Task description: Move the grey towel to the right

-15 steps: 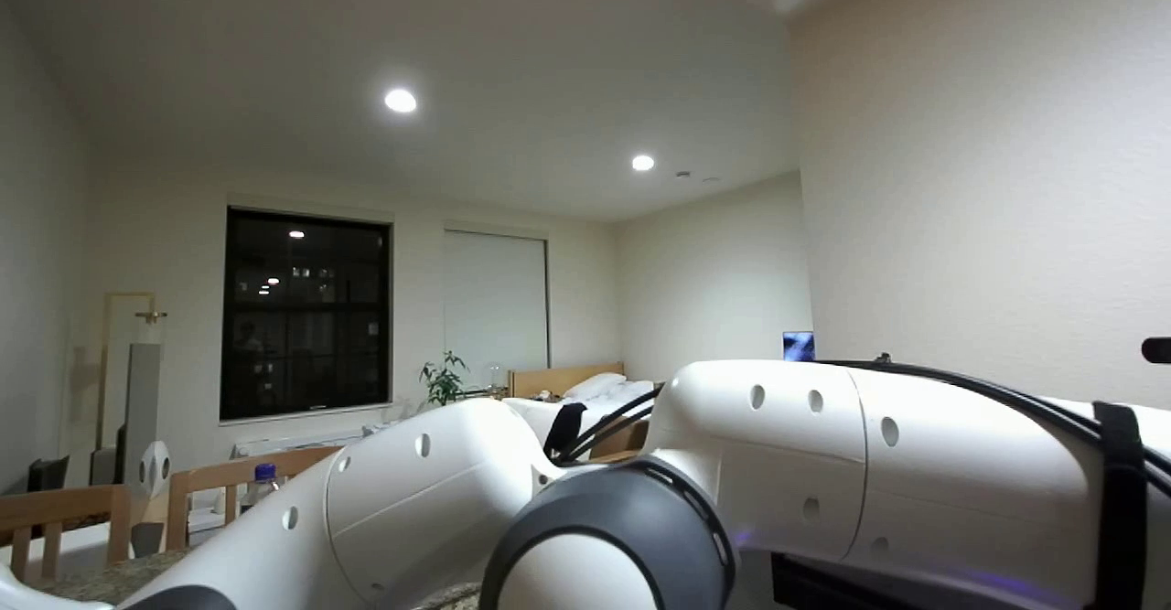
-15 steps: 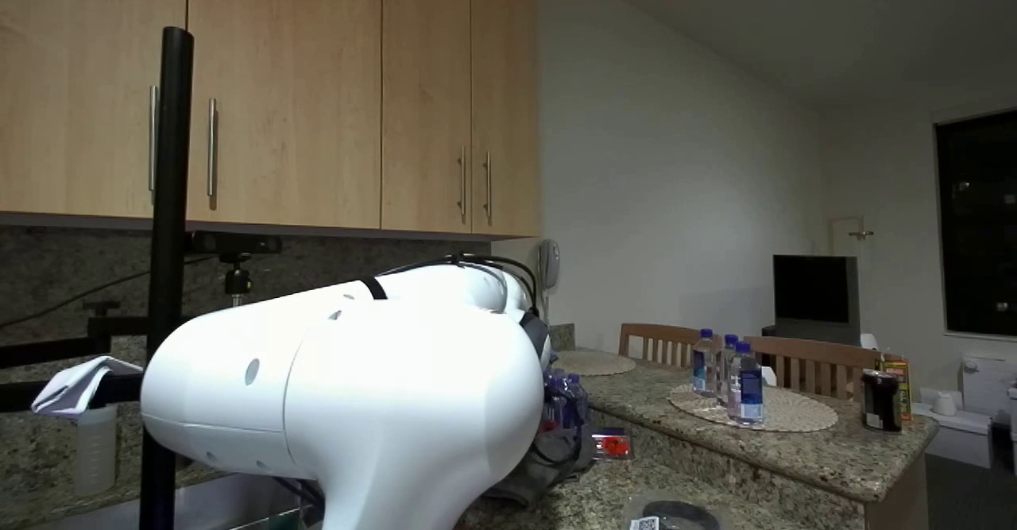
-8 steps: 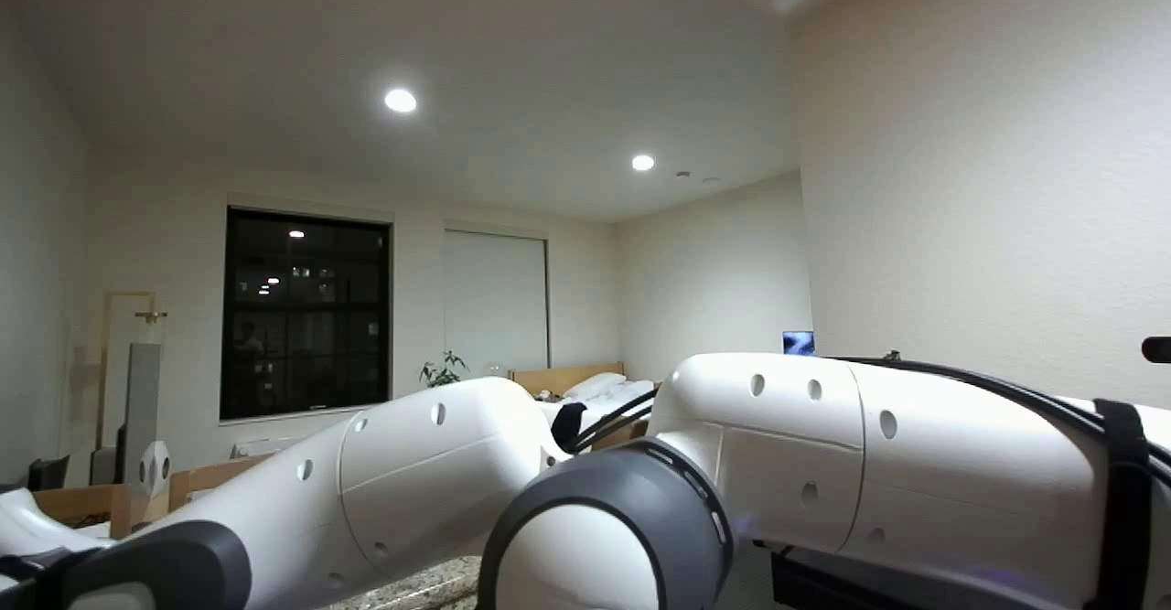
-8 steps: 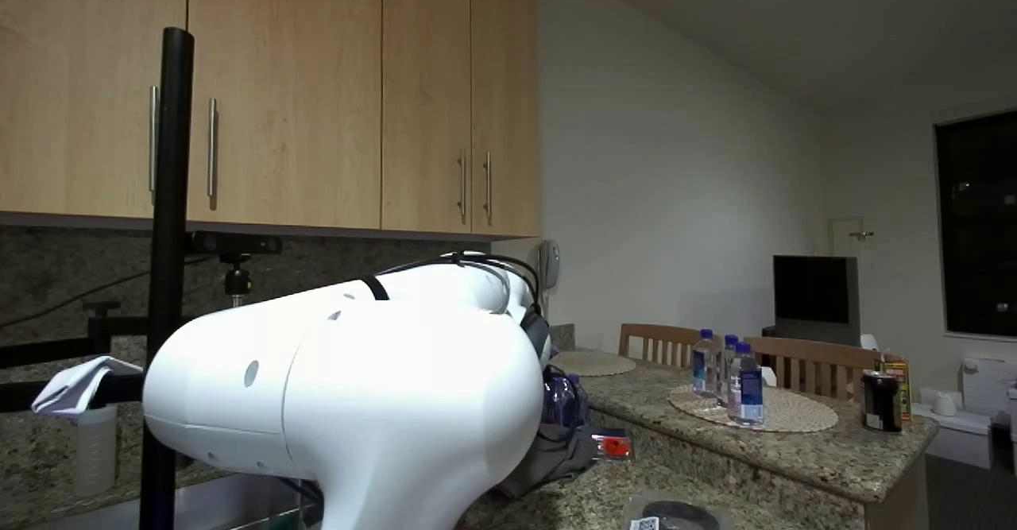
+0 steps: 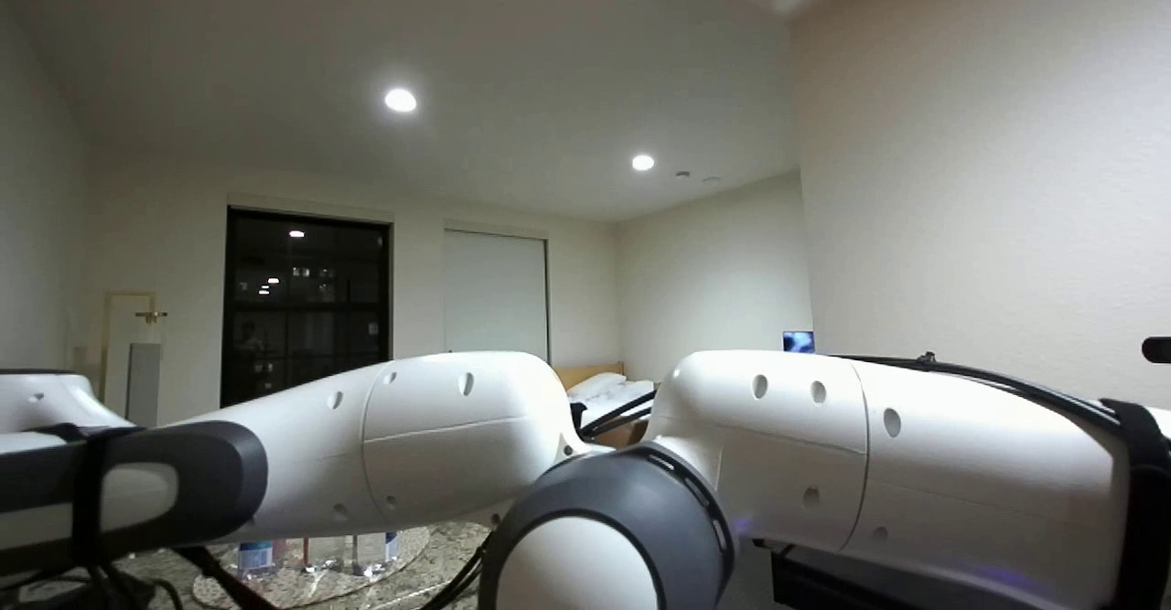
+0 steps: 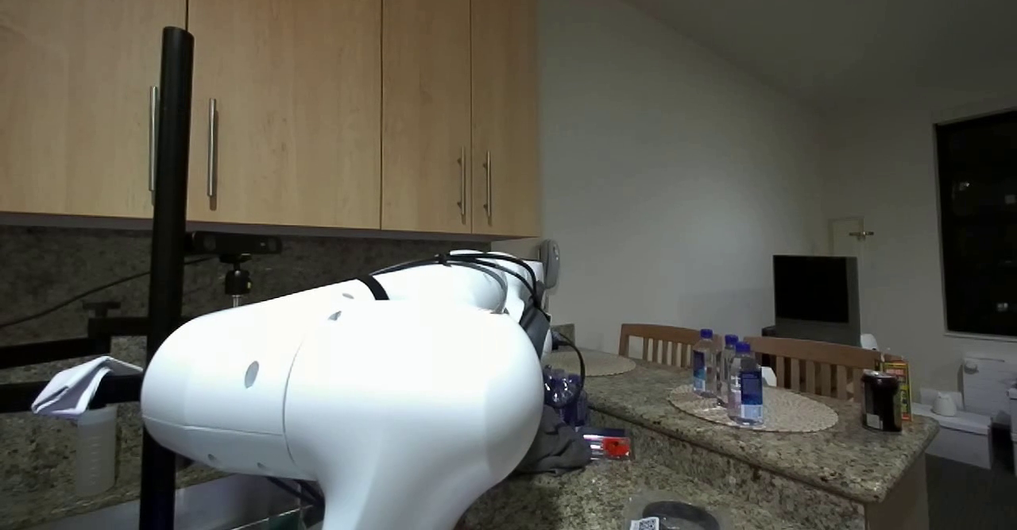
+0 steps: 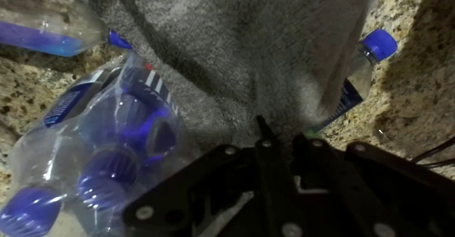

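Grey fuzzy cloth towel (image 7: 220,52) is lying beside clear blue-capped plastic bottles (image 7: 96,137); our black metal claw (image 7: 282,132), gap narrow, is apparently pinching the towel. We are judging grasping done, rightward placing and releasing remaining.

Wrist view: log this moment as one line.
task: move grey towel right | pincer: at towel, grip unclear | wrapped bottles: image left | capped bottle, image right: partly hidden by towel
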Motion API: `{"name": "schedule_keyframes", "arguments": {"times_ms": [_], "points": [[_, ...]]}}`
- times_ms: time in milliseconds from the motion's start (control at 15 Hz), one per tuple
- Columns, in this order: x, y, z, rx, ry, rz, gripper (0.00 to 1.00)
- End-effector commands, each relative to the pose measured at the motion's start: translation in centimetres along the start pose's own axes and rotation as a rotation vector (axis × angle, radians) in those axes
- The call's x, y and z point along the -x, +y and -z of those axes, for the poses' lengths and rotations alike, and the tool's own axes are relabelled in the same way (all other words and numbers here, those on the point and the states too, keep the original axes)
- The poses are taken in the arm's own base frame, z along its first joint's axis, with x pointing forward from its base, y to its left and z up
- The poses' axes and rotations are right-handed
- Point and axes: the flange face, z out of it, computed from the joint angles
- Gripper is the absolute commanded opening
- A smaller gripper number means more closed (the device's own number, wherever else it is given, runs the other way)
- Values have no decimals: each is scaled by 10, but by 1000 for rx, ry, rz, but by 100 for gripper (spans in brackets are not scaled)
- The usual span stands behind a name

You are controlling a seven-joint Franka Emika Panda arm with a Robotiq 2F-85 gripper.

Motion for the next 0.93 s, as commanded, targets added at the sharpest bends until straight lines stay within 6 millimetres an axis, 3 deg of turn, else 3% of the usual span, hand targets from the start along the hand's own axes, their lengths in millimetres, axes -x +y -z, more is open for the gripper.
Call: {"name": "schedule_keyframes", "arguments": {"times_ms": [0, 467, 867], "points": [[0, 18, 26, -19, 14, -17, 10], [4, 55, 62, -7, 43, -73, 10], [10, 75, 91, -50, 57, -74, 9]]}}
